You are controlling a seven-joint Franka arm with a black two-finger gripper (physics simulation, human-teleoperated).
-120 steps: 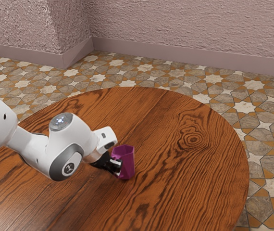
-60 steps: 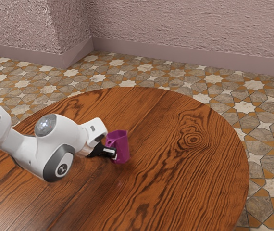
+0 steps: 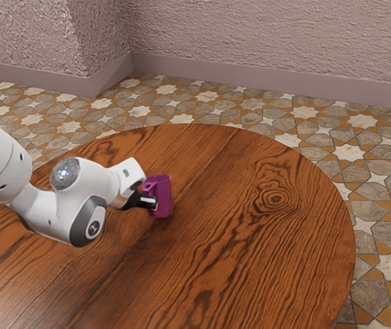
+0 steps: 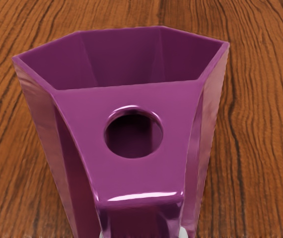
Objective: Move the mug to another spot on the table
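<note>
A single mug [image 3: 160, 195] is seen on the round wooden table [image 3: 264, 247], in the half toward the exterior view's left and about midway between the near and far edges. A dark knot [image 3: 276, 200] in the grain lies well apart from it, toward the exterior view's right. The mug is glossy magenta-purple all over, inside and out. Its body is built from flat facets rather than a curved wall, so the open rim forms a hexagon, and the walls narrow from that rim toward the base. The inside is seen empty, in a darker shade of the same purple. A broad, flat slab serves as the handle [image 4: 131, 173], running down 1 side of the body and pierced by 1 round hole [image 4: 133, 131]. The black gripper [image 3: 146, 200] is closed on this handle, which is pinched between the 2 fingers from both sides, and the handle is turned toward the arm [image 3: 58, 205], which comes in low over the table from the exterior view's left. In the wrist view the mug is seen from above and behind the handle, with wood grain around it. Whether the base rests on the wood or is held just above it cannot be told. Beyond the table, a patterned tile floor [image 3: 264, 113] and a rough pinkish wall [image 3: 285, 34] are seen.
</note>
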